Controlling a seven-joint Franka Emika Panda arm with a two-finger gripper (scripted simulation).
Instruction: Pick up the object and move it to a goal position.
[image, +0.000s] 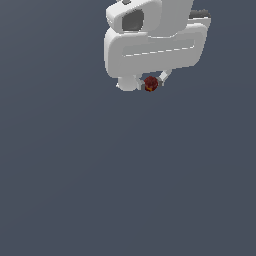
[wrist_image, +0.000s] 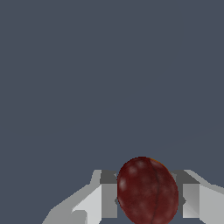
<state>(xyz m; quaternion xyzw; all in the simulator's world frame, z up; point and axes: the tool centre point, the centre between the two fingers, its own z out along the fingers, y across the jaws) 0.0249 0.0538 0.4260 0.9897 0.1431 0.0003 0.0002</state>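
The dark red, mottled ball sits between the two white fingers of my gripper, just under the big white gripper body near the top of the exterior view. In the wrist view the ball fills the gap between the fingers, whose dark pads press on it from both sides. My gripper is shut on the ball. Whether the ball rests on the surface or hangs above it I cannot tell.
A plain dark grey-blue ground fills both views. No other object, container or edge shows. No goal marker is visible.
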